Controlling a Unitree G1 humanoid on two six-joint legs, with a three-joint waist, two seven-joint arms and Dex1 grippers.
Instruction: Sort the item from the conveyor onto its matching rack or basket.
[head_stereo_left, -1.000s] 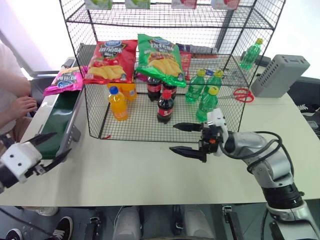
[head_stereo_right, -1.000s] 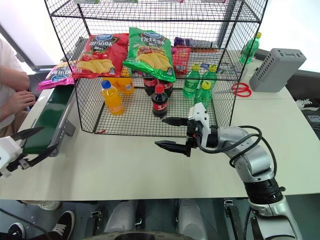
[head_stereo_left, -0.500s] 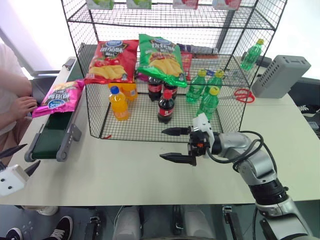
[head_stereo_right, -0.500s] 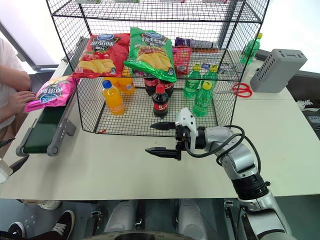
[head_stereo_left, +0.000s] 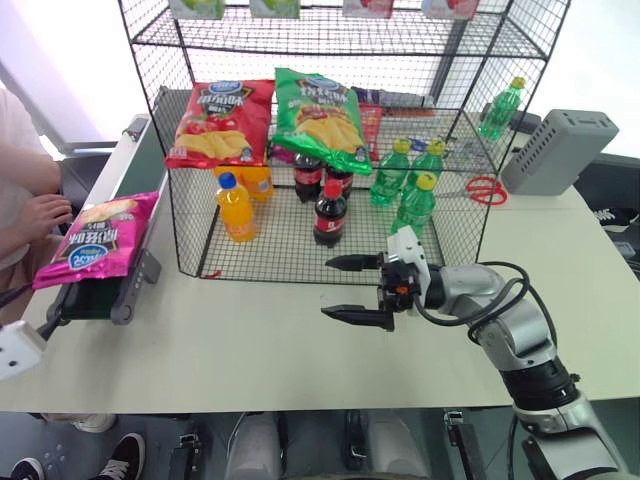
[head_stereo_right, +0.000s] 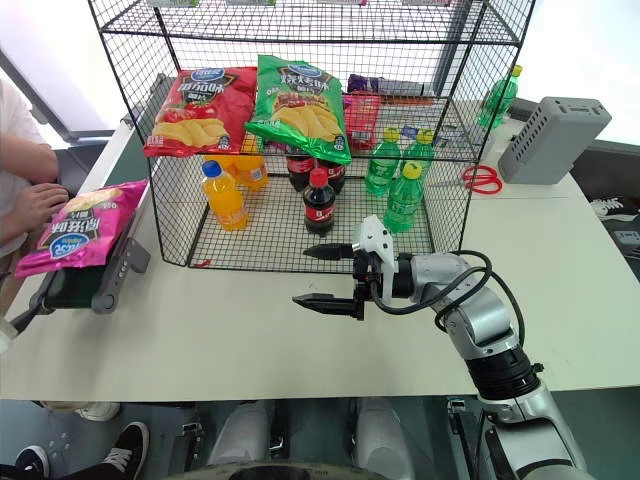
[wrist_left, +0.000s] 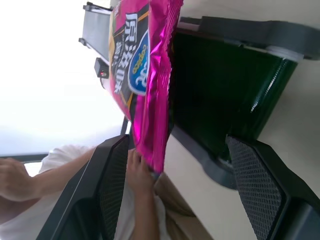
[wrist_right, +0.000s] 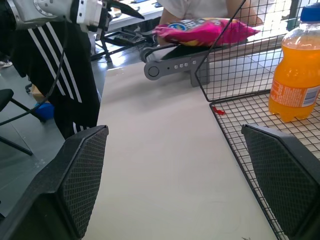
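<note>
Risk: pink chip bag (head_stereo_left: 92, 238) overhangs the conveyor's (head_stereo_right: 88, 285) end at the tabletop's left edge and may drop before either empty, at least partly open pincer, left (wrist_left: 175, 192) or right (head_stereo_left: 352, 288), reaches it.

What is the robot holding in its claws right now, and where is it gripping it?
Nothing. The right claw is open over the table, and the left claw is open short of the pink chip bag, which lies on the conveyor.
</note>
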